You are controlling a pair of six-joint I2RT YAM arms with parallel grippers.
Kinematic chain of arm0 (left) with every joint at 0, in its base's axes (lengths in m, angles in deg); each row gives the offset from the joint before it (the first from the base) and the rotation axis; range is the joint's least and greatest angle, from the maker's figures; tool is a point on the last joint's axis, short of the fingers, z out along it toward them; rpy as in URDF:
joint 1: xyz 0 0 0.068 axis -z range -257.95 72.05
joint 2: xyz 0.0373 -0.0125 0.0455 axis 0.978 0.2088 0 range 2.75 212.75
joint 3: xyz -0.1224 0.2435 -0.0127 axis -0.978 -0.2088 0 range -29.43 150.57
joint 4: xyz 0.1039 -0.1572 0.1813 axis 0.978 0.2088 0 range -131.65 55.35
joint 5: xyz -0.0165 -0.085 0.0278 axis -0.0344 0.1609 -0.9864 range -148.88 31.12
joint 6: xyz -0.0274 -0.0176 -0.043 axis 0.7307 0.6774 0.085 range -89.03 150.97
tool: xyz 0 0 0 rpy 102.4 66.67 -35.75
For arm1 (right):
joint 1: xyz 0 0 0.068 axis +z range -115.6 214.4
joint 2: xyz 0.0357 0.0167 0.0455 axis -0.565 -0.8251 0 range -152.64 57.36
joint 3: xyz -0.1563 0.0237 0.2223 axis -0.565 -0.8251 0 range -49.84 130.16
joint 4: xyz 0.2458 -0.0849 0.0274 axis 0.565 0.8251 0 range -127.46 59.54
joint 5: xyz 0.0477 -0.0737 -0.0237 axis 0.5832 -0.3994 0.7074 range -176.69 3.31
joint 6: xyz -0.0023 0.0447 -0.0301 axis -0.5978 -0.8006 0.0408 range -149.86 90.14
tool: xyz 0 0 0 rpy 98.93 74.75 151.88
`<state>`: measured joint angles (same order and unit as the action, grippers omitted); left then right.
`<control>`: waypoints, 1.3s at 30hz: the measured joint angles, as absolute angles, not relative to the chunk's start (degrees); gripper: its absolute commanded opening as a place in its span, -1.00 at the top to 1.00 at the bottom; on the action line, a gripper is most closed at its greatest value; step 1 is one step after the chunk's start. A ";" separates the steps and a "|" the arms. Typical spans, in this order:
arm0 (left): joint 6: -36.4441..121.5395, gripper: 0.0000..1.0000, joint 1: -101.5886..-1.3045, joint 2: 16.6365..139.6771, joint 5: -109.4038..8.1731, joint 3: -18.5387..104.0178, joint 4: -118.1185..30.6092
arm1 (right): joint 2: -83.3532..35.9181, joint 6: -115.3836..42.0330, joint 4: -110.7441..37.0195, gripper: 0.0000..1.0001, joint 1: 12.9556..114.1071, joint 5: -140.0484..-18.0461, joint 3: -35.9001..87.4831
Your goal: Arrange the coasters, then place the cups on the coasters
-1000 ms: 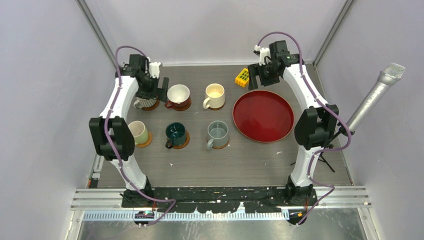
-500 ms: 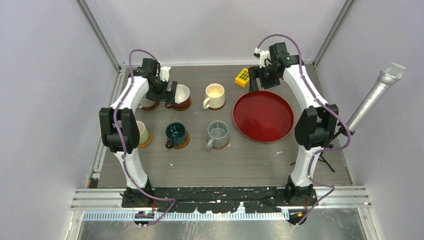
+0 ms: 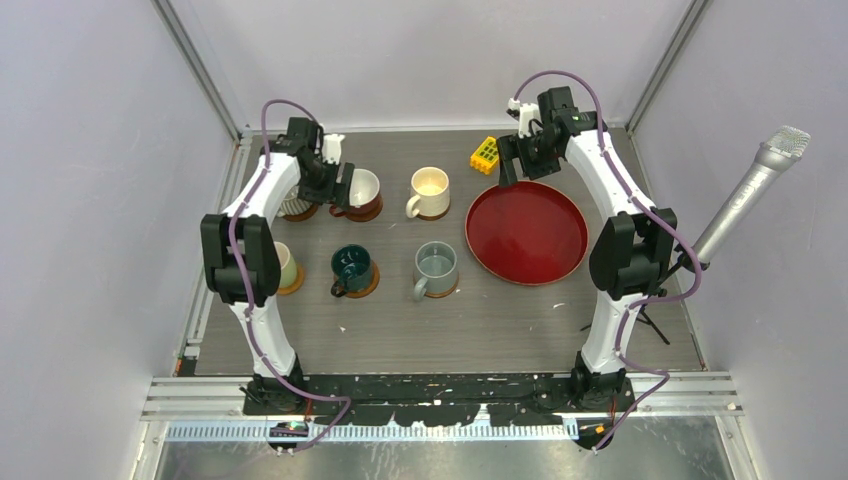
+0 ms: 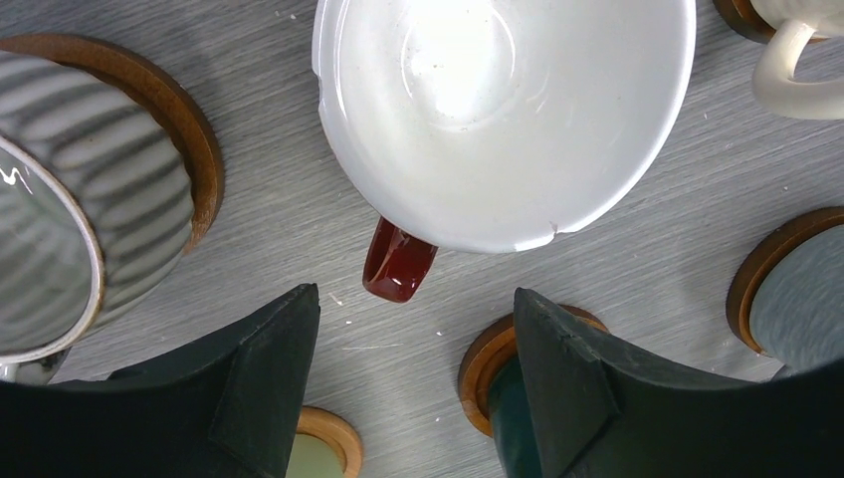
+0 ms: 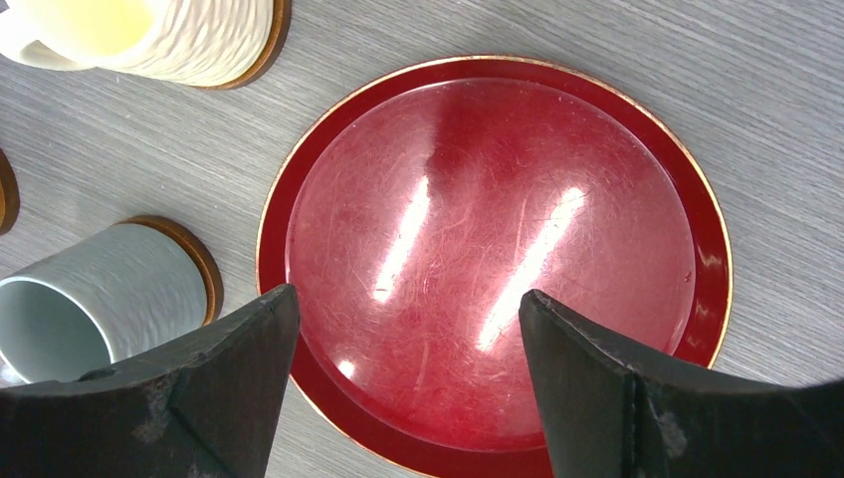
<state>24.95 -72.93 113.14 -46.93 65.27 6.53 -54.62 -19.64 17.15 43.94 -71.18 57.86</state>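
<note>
Six cups [image 3: 430,190] on six coasters [image 4: 199,149], one apiece; one red tray [image 3: 527,232]; both arms' jaws wide, empty

Red tray [image 3: 527,232] R of centre; yellow brick [image 3: 485,155] behind; mic [image 3: 750,195] far R.

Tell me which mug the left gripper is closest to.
The brown mug with the white inside, back row: its handle sits just ahead of the left gripper. The ribbed mug is off to one side.
</note>
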 measured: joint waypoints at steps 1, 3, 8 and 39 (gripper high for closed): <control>24.95 -0.42 -72.91 113.14 -46.82 65.27 6.53 | -54.62 -19.62 17.15 -0.71 43.94 -71.18 57.86; 24.99 -0.39 -72.89 113.18 -46.74 65.27 6.53 | -54.62 -19.62 17.13 -0.71 43.94 -71.18 57.86; 25.12 -0.29 -72.76 113.25 -46.21 64.92 6.38 | -54.62 -19.62 17.13 -0.71 43.94 -71.18 57.86; 27.07 0.14 -71.09 114.71 -44.66 64.70 5.75 | -53.13 -19.40 17.06 -0.71 43.94 -72.06 56.92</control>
